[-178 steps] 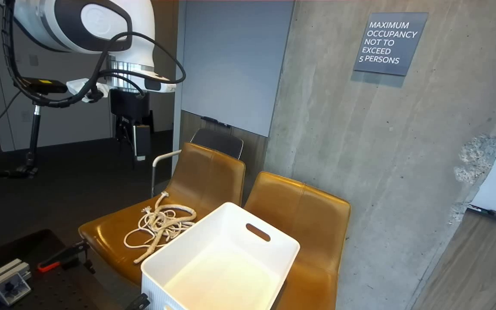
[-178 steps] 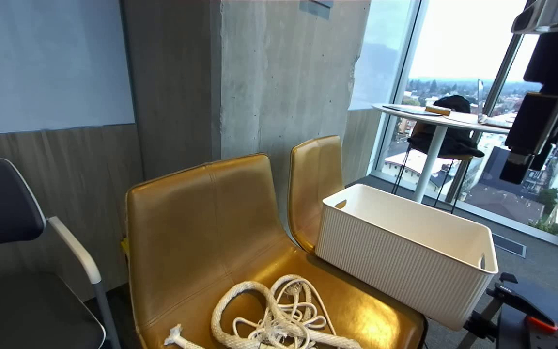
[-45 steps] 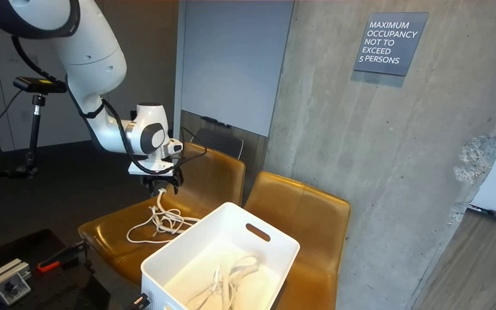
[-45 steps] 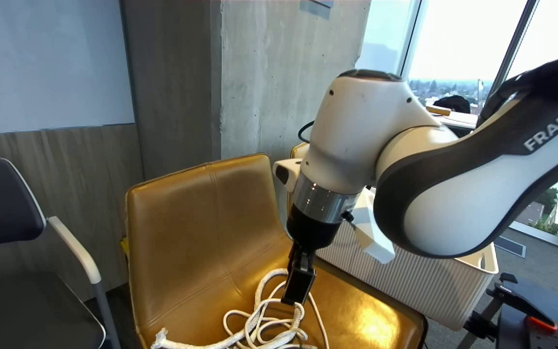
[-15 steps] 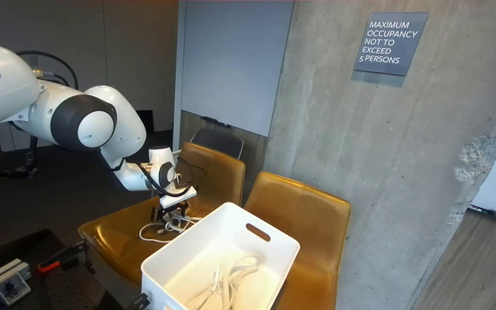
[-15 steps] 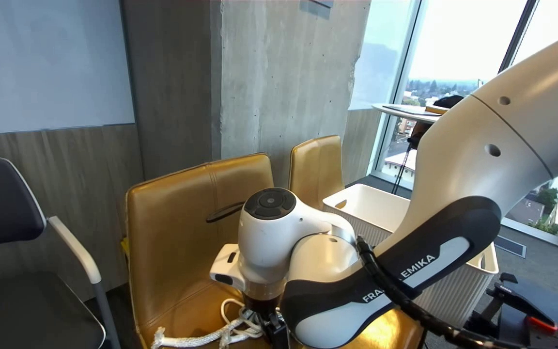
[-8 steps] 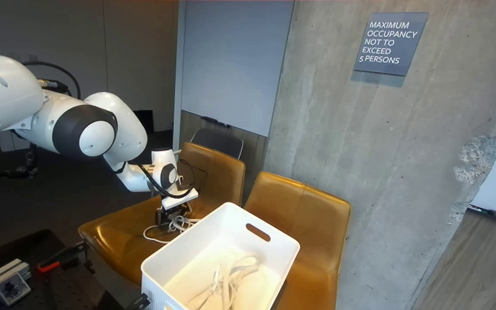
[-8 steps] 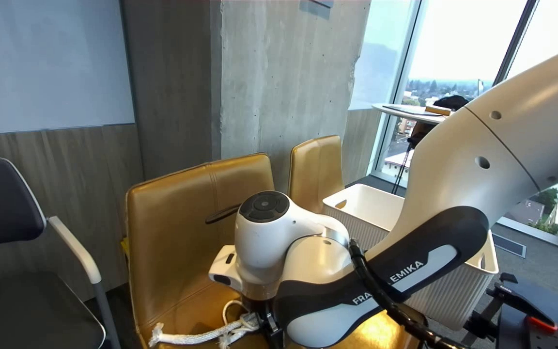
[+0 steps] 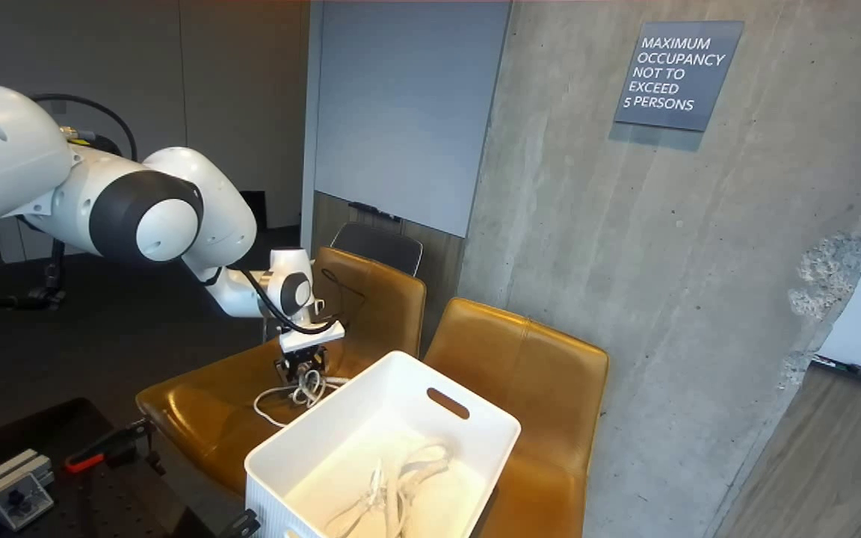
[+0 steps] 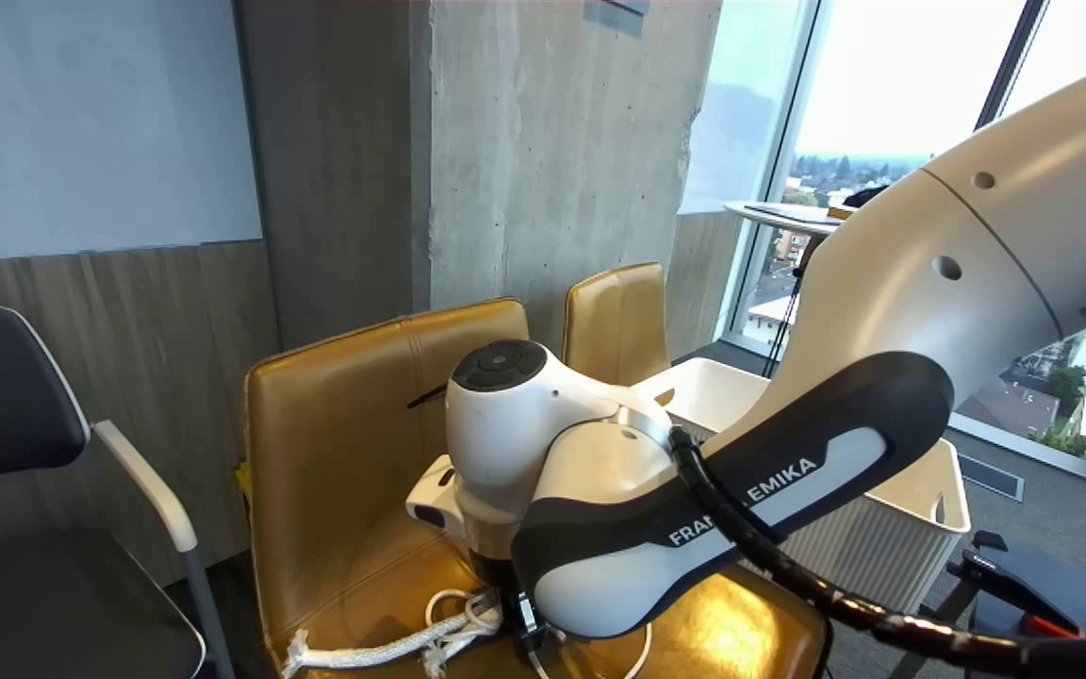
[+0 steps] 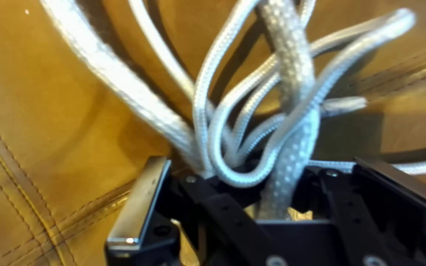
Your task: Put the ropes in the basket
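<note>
My gripper (image 9: 302, 369) is low over the tan chair seat, beside the basket, shut on the cream ropes (image 9: 312, 387). Thick and thin cords bunch together between its jaws in the wrist view, where a thick rope (image 11: 124, 82) and several thin loops rise from the grip; the fingertips are hidden. A frayed thick end (image 10: 354, 657) trails on the seat, and a thin loop lies there too. The white basket (image 9: 400, 396) stands to the side of the gripper with its top uncovered. More rope (image 9: 394, 495) lies on its floor. The arm partly covers the basket (image 10: 868, 556) in an exterior view.
The tan seat (image 9: 199, 403) carries the ropes, its backrest (image 10: 345, 453) behind the gripper. A second tan chair (image 9: 528, 381) stands past the basket. A clamp with a red part (image 9: 87, 463) and an aluminium bar (image 9: 4, 486) are at the near table. A grey chair (image 10: 34, 585) stands aside.
Over twelve seconds, some rope has come to lie in the basket and my arm has come down to the seat. In the last second the jaws have closed on the ropes and risen slightly.
</note>
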Robot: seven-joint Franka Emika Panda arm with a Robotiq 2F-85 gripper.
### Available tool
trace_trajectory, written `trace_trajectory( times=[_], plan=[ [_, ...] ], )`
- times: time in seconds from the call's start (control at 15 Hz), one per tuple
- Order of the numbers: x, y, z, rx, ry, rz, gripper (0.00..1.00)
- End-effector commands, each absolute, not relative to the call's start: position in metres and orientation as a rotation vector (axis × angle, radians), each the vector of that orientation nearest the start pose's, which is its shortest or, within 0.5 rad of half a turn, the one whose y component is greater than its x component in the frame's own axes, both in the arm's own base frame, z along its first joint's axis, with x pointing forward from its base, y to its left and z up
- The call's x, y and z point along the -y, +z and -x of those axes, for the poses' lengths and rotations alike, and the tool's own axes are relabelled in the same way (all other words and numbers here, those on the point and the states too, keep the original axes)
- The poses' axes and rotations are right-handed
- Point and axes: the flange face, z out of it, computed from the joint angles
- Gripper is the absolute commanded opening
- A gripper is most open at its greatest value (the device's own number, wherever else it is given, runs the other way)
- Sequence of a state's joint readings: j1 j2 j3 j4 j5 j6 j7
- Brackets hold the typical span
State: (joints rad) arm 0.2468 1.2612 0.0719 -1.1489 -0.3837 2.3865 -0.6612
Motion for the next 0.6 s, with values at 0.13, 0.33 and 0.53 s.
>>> trace_trajectory(
  times=[0.13, 0.33, 0.53],
  plan=[
    [-0.193, 0.112, -0.691, 1.598, 0.124, 2.899, 0.00],
    [-0.176, 0.170, -0.690, 1.462, 0.079, 2.995, 0.00],
    [-0.149, 0.232, -0.686, 1.307, 0.017, 3.101, 0.00]
  ],
)
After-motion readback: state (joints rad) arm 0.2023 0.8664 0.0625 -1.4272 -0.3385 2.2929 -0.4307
